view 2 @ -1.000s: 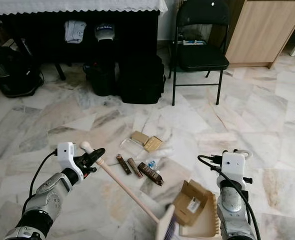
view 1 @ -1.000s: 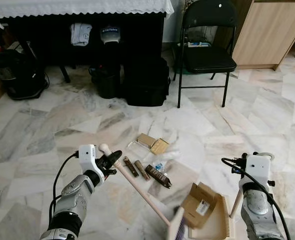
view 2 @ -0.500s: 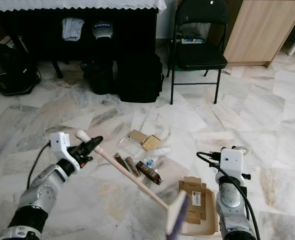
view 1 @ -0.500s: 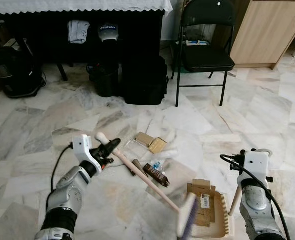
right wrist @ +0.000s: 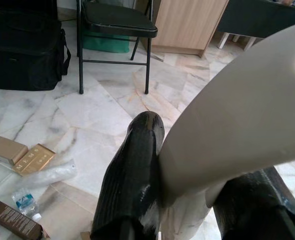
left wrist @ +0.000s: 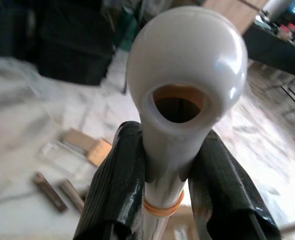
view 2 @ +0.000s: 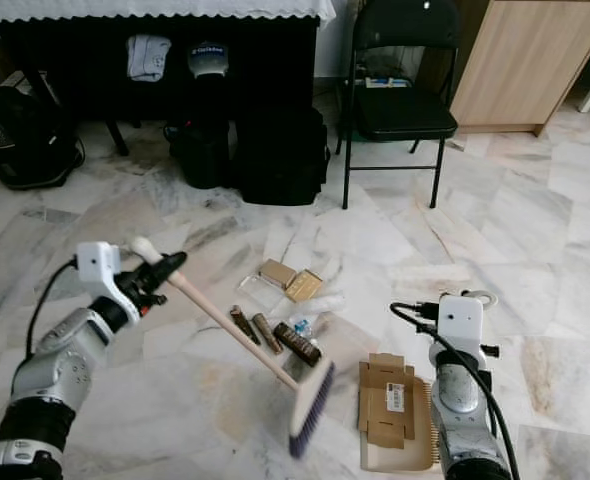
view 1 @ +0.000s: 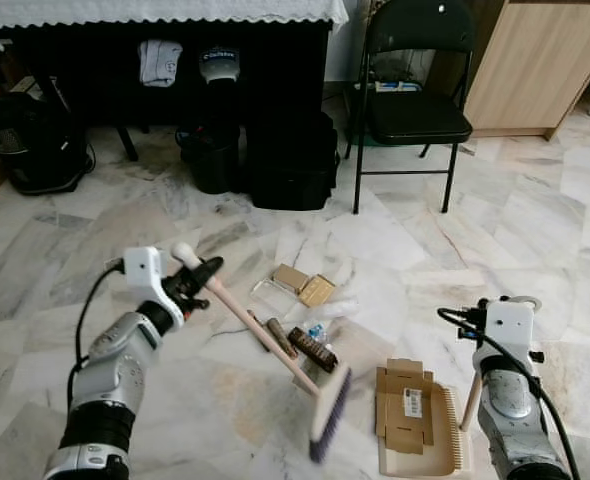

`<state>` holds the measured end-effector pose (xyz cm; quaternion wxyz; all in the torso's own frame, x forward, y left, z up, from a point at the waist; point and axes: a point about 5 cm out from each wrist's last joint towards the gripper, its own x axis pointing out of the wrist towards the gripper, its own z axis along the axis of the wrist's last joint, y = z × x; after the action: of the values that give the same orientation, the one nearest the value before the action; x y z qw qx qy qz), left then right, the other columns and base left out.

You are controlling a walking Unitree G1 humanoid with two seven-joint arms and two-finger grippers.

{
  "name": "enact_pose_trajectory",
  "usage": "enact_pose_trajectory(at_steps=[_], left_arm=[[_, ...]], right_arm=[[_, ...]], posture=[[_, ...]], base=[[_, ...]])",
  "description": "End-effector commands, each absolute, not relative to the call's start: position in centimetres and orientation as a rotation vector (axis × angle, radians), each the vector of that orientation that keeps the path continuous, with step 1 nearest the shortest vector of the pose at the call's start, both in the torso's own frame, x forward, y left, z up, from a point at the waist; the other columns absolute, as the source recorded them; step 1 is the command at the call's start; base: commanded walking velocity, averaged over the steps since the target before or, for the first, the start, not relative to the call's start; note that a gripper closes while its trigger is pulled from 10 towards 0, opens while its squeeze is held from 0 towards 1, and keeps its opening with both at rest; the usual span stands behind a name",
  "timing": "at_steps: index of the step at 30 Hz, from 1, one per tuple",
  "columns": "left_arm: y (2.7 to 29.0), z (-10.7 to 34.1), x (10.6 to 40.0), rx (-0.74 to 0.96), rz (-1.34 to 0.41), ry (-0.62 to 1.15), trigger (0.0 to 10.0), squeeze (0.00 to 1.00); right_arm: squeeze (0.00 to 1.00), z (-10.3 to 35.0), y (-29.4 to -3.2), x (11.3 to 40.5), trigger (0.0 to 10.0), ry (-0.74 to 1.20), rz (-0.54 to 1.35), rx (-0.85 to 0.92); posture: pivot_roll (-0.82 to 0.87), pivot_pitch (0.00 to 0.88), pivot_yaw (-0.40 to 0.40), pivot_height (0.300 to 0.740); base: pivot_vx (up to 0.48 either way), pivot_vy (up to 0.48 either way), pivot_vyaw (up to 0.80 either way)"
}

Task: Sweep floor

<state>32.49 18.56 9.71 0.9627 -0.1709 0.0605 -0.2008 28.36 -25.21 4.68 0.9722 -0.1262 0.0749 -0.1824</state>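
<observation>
My left gripper [view 1: 201, 276] is shut on the white knob end of a wooden broom handle [left wrist: 176, 95]. The broom slants down to its brush head [view 1: 327, 408], which hangs tilted just left of the dustpan. My right gripper [right wrist: 207, 150] is shut on the cream dustpan handle [view 1: 470, 400]. The beige dustpan [view 1: 447, 455] rests on the marble floor with a flattened cardboard box [view 1: 405, 403] lying in it. Litter lies beyond the brush: two tan boxes [view 1: 305, 287], two brown bars [view 1: 275, 336], a dark brown box [view 1: 316, 350] and a crumpled plastic bottle [view 1: 322, 329].
A black folding chair [view 1: 411, 110] stands at the back right beside a wooden cabinet [view 1: 540, 65]. Black bags [view 1: 293, 160] sit under a cloth-covered table [view 1: 165, 12]. A black appliance [view 1: 35, 145] stands at the far left.
My left gripper has drawn back to the left, swinging the brush head away from the dustpan. The cardboard box now lies flat in the pan. The right arm has held still.
</observation>
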Motion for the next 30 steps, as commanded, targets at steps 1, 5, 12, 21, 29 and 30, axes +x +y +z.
enact_pose_trajectory(at_steps=[1,5,12,21,29,30], left_arm=[[17.7,9.6,32.1,-0.364,-0.459,0.127,10.0,0.0],[16.8,9.2,31.8,-0.401,-0.466,0.134,10.0,0.0],[15.0,9.3,31.5,-0.474,-0.502,0.131,10.0,0.0],[16.5,10.8,32.5,-0.345,-0.47,0.087,10.0,0.0],[18.0,11.0,33.4,-0.185,-0.406,0.085,10.0,0.0],[18.1,10.9,33.4,-0.175,-0.397,0.085,10.0,0.0]], right_arm=[[0.0,4.8,-25.9,28.1,10.0,0.15,-0.379,-0.283],[0.0,4.8,-26.1,28.1,10.0,0.15,-0.384,-0.285],[0.0,4.8,-25.9,28.3,10.0,0.15,-0.382,-0.283],[0.0,5.2,-25.7,28.9,10.0,0.133,-0.388,-0.268],[0.0,5.6,-24.4,29.8,10.0,0.104,-0.359,-0.239],[0.0,5.7,-24.3,29.9,10.0,0.101,-0.356,-0.237]], posture=[[-0.03,0.088,-0.015,0.74],[-0.03,0.092,-0.013,0.74],[-0.03,0.088,-0.012,0.74],[-0.03,0.045,-0.002,0.74],[-0.03,0.0,0.01,0.74],[-0.03,0.0,0.011,0.74]], base=[[0.0,0.0,0.0],[0.0,0.0,0.0],[0.0,0.0,0.0],[0.0,0.0,0.0],[0.0,0.0,0.0],[0.0,0.0,0.0]])
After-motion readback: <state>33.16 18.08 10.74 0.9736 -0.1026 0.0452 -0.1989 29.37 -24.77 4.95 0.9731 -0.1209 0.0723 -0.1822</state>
